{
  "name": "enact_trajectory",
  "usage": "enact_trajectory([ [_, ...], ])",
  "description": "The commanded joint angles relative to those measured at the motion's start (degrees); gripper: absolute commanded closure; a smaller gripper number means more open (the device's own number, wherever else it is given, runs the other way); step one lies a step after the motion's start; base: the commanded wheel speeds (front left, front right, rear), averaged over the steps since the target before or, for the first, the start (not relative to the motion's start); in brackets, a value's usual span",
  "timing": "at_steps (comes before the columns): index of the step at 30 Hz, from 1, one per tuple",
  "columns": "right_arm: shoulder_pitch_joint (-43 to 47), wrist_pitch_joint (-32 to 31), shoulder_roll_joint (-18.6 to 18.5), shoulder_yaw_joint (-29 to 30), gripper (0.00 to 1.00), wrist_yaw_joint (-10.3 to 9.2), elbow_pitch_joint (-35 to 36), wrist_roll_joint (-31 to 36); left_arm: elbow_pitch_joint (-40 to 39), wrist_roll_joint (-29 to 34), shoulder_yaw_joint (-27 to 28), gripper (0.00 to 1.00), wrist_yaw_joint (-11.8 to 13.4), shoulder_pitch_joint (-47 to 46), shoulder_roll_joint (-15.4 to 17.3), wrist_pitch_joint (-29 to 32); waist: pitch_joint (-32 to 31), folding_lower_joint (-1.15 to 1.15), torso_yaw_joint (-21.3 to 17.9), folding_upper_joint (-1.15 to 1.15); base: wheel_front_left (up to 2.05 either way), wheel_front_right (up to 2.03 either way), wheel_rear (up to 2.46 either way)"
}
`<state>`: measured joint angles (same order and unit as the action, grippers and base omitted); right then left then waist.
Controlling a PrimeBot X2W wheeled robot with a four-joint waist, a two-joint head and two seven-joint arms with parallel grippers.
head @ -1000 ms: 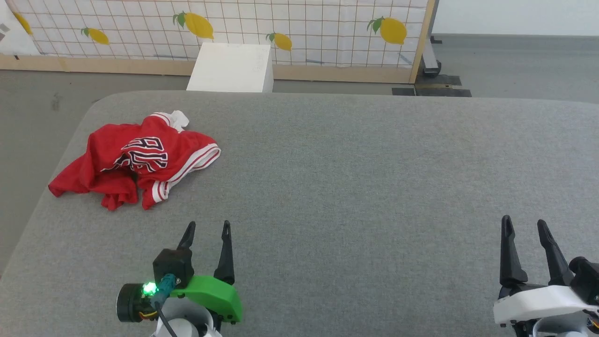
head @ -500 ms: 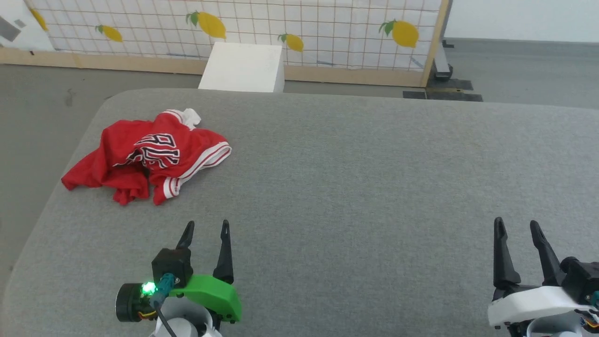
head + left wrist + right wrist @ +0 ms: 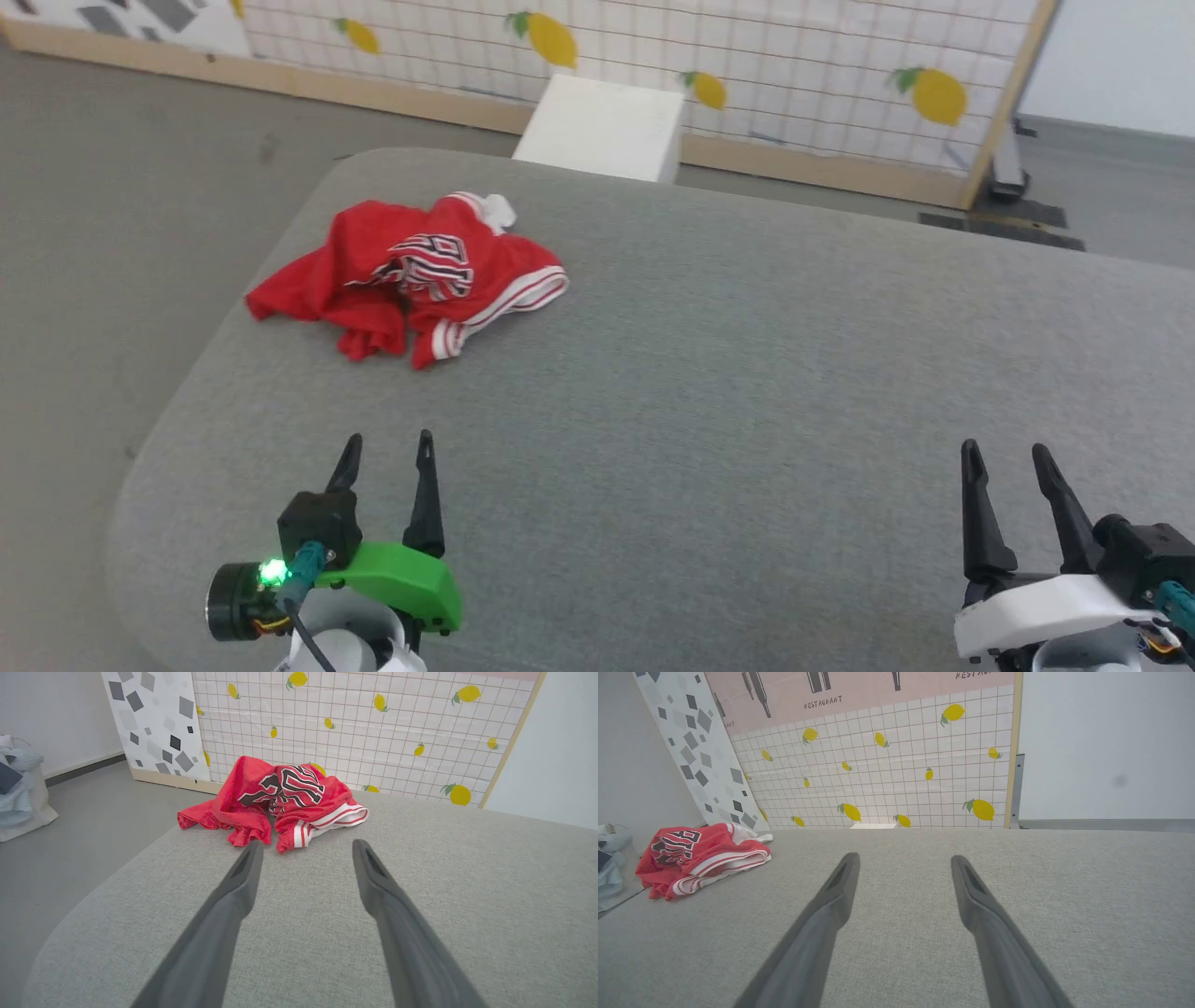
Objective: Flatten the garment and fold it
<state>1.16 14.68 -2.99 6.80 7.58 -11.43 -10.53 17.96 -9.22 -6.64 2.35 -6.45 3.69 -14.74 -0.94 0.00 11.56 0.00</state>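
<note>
The garment lies crumpled near the far left corner of the table, apart from both grippers. On the left gripper and right gripper, jaws stand apart, empty. Risk: pinching the heap catches several layers; an outward tug drags it off.

Crumpled red garment with red-and-white striped trim, bunched near the gray surface's far left corner.

A staged test room: a wood-framed backdrop panel printed with tiles and lemons stands across the frame's top, on bare grey floor behind a grey padded table.
</note>
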Motion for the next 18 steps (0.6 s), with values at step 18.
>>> enact_trajectory([
  [18,0.1,0.3,0.1,-1.8,0.0,-0.09,-1.2,0.2,-1.1,-0.6,0.9,0.0,0.7,0.9,0.7,-0.3,-0.4,0.0,14.9,0.0,0.0,0.0,0.0],
])
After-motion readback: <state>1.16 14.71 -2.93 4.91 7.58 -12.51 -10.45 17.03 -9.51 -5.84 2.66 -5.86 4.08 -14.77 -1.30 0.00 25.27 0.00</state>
